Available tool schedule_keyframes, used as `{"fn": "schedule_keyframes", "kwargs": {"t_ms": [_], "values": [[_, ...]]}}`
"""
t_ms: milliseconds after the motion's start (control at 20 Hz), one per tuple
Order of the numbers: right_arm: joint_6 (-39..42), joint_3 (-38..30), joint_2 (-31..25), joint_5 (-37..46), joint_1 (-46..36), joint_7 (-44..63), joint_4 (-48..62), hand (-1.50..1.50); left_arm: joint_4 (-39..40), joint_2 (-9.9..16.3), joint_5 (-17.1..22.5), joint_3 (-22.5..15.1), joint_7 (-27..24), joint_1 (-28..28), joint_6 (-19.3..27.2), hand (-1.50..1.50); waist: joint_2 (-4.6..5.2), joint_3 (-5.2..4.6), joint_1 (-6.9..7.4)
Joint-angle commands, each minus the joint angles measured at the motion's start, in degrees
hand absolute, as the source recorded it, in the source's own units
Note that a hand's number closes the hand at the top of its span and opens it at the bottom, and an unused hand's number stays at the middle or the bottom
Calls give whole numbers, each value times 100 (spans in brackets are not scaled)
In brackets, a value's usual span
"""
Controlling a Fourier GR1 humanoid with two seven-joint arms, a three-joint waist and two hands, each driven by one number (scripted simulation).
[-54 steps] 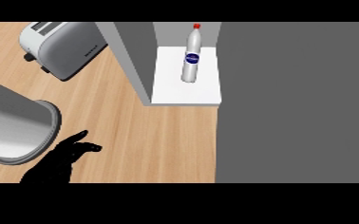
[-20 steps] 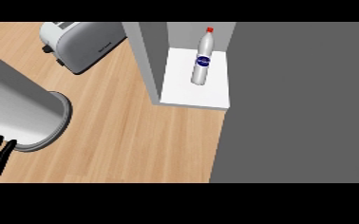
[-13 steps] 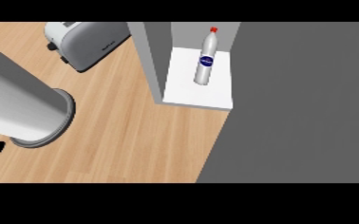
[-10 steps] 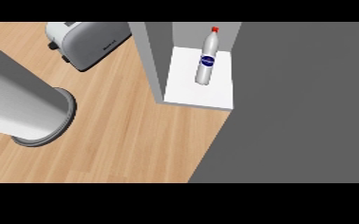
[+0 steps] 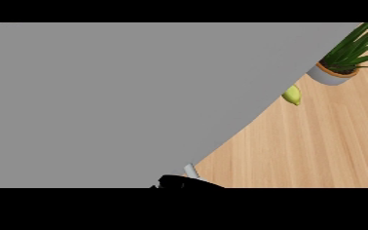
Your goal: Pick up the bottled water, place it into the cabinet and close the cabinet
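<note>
Mostly a flat grey cabinet panel (image 5: 129, 102) fills view; black hand (image 5: 188, 182) at near edge, state unclear. Risk: misjudged push, door left ajar.

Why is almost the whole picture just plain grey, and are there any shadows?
In the head view a flat grey surface fills most of the frame, evenly lit with no glare or shading, hiding whatever is behind it. The wooden counter shows only at the right, with a potted plant cut off by the edge and a small yellow-green thing. No clear shadows show. A dark shape sits at the bottom.
</note>
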Motion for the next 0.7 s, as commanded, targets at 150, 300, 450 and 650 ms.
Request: {"fn": "schedule_keyframes", "kwargs": {"t_ms": [150,300,450,650], "values": [[34,-434,205,-1481,-2144,2,1440,150,451,-37,177,493,-250,400,-678,-150,80,38,-172],[-281,-596,207,-1825,-2726,87,2072,150,223,-209,95,658,-407,896,-821,-150,38,50,-278],[-320,-675,210,-2050,-2699,-127,2604,150,507,-153,180,1170,-548,1406,-1387,-150,38,57,-319],[217,-1109,211,-2312,-2413,-58,2990,150,598,-333,177,1388,-448,1321,-1417,-150,64,60,-575]]}}
